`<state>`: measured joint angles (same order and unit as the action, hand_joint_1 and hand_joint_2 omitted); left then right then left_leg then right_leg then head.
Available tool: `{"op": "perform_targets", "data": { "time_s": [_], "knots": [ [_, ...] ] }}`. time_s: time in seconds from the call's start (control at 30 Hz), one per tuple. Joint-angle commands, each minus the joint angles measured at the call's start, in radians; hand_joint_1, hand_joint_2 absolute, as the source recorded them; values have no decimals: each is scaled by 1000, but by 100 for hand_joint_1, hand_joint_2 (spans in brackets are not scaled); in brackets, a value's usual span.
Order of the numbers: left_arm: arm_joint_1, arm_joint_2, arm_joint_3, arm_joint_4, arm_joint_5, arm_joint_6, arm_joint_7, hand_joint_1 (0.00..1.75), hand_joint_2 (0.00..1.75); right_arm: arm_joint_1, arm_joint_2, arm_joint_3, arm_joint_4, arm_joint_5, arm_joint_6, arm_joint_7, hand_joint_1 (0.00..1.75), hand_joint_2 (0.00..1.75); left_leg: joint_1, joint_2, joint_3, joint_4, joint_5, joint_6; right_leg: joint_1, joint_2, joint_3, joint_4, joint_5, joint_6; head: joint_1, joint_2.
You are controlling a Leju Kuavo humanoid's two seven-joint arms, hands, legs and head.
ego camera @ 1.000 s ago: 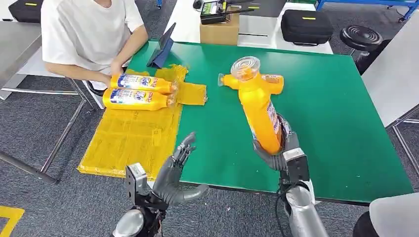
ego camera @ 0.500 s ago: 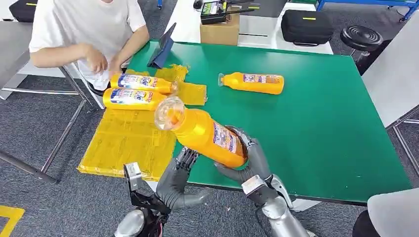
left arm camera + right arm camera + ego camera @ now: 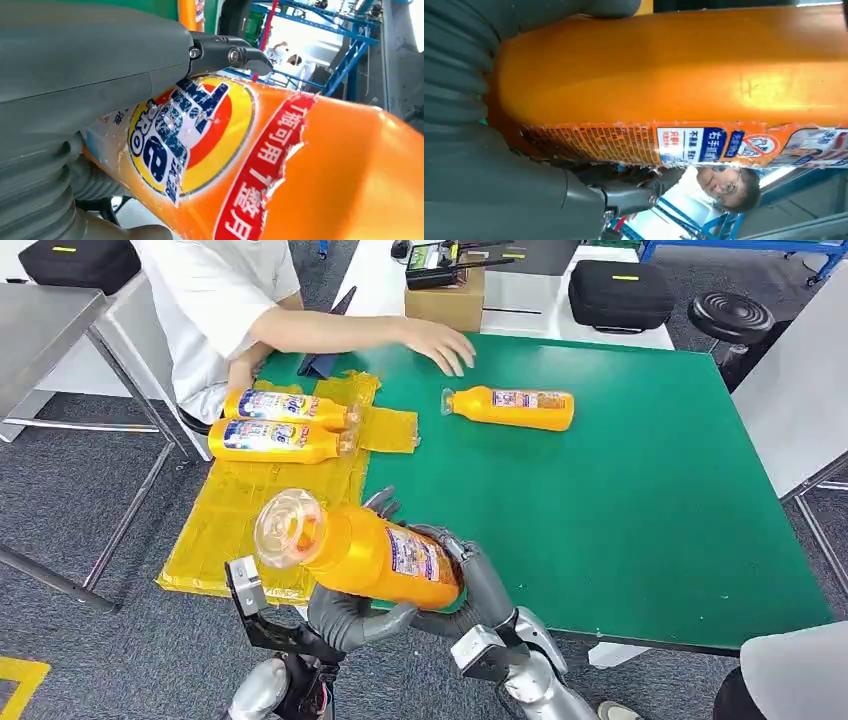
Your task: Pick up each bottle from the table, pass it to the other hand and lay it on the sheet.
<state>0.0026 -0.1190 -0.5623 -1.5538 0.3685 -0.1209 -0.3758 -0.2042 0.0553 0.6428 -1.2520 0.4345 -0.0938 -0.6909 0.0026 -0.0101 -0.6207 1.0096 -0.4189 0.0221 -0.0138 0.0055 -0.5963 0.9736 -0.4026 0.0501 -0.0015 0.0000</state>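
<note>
Right hand point(image 3: 478, 585) grips the base of an orange detergent bottle point(image 3: 365, 552) tipped over the green surface's point(image 3: 640, 500) near edge; left hand point(image 3: 345, 615) cups it beneath. Two bottles point(image 3: 275, 425) lie on the yellow sheet point(image 3: 260, 520).

Big green-topped work table point(image 3: 650, 490) sits on dark grey carpet floor point(image 3: 80, 660). Off to one side there's a grey metal table point(image 3: 40, 325), and behind it a white bench point(image 3: 545, 315) holding a brown cardboard box point(image 3: 445, 305) and a black zip case point(image 3: 620, 292). A black round stool point(image 3: 730, 315) stands near blue metal racking point(image 3: 740, 248).
</note>
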Motion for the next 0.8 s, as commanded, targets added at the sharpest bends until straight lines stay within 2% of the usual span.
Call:
{"op": "perform_targets", "data": {
  "time_s": [0.03,0.37,0.4,0.43,0.47,0.5,0.57,0.6,0.73,0.8],
  "knots": [
    [-52,41,-54,38,16,-33,7,175,175,-62,-7,50,121,-14,16,12,175,175,0,1,6,-1,-2,-1,0,0,5,-1,-2,-2,0,0],
    [-48,22,-27,74,39,-22,24,175,175,-81,-13,78,141,10,36,61,173,175,0,0,2,-1,0,-1,0,0,2,-1,0,-1,0,0],
    [-45,17,-19,78,44,-19,29,175,175,-83,-14,84,145,15,38,76,145,175,0,0,4,-1,-1,-1,0,0,3,-1,-1,-1,0,0],
    [-44,16,-17,78,47,-18,31,175,175,-84,-14,85,146,16,39,80,145,175,0,1,4,-1,-1,-1,0,0,4,-1,-1,-2,0,0],
    [-39,13,-9,78,54,-17,35,175,175,-84,-13,85,149,11,44,94,23,175,0,1,5,-1,-1,-1,1,0,5,-1,-1,-2,0,0],
    [-33,9,-1,77,66,-18,40,175,175,-77,-6,75,146,-1,42,105,0,175,0,1,4,-1,-1,-1,0,0,4,-1,-1,-1,0,0],
    [-28,9,3,75,75,-23,42,175,175,-73,-2,76,141,-2,39,106,0,175,0,1,6,-1,-2,-1,1,-1,6,-1,-2,-2,0,0],
    [-25,7,12,76,88,-26,47,175,175,-66,3,71,132,-5,25,110,0,0,0,1,5,-1,-2,-1,0,-1,5,-1,-2,-2,0,0],
    [-31,-1,58,95,80,33,57,175,175,-29,3,71,73,22,-46,92,0,0,0,1,5,-1,-2,-1,0,0,4,-1,-1,-1,0,0],
    [-41,-12,90,119,68,118,98,175,175,0,0,64,28,38,-110,66,0,0,0,1,5,-1,-2,-1,1,0,5,-1,-2,-2,0,0]
  ]
}}
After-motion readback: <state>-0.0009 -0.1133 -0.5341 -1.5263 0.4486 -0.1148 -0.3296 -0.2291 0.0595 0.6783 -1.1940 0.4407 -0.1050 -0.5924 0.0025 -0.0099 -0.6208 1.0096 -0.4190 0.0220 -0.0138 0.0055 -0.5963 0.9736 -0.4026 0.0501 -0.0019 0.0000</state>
